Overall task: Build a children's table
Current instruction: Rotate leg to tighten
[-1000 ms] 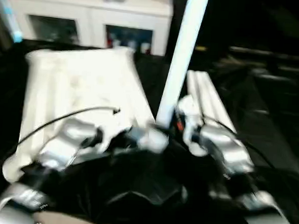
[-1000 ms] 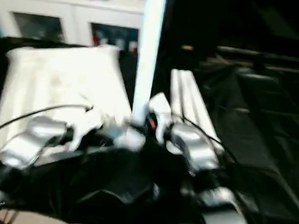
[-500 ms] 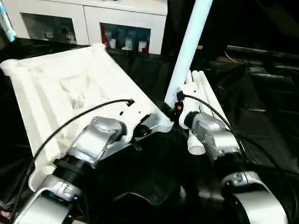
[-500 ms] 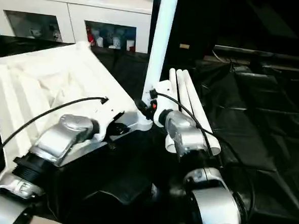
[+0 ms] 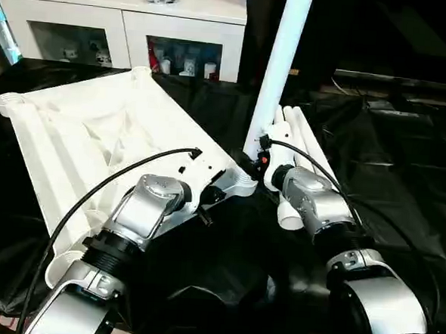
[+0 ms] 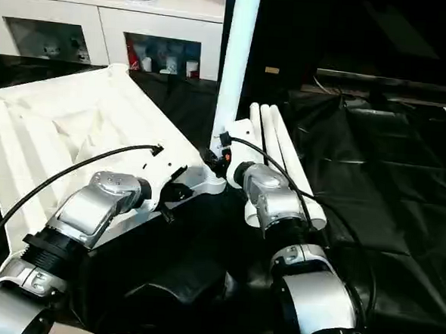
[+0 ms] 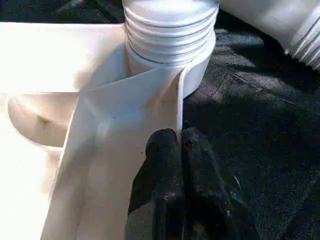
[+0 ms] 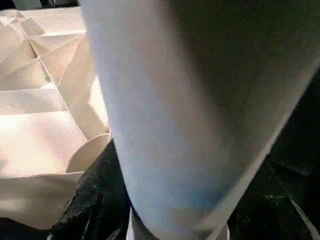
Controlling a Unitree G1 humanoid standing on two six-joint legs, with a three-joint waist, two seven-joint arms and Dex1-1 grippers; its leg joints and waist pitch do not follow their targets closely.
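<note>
the white tabletop (image 5: 96, 144) is seen lying underside up, ribs showing, on a black sheet (image 5: 404, 170) spread over the work surface, turned at an angle so that one corner socket (image 7: 170, 55) is brought near the robot. a white tube leg (image 5: 278, 72) is held nearly upright, tilting slightly, with its threaded lower end set at that socket, as shown in the left wrist view. the leg is gripped low down by the right gripper (image 5: 263, 160), its jaws pinching the tube. the left gripper (image 7: 180, 145) is pressed against the tabletop's thin edge just beside the socket, its two black fingers (image 7: 162, 155) closed together. the remaining spare legs (image 6: 281, 152) are laid side by side on the sheet just beyond the right forearm. a white glass-door cabinet (image 5: 126, 25) is seen standing behind the sheet.
</note>
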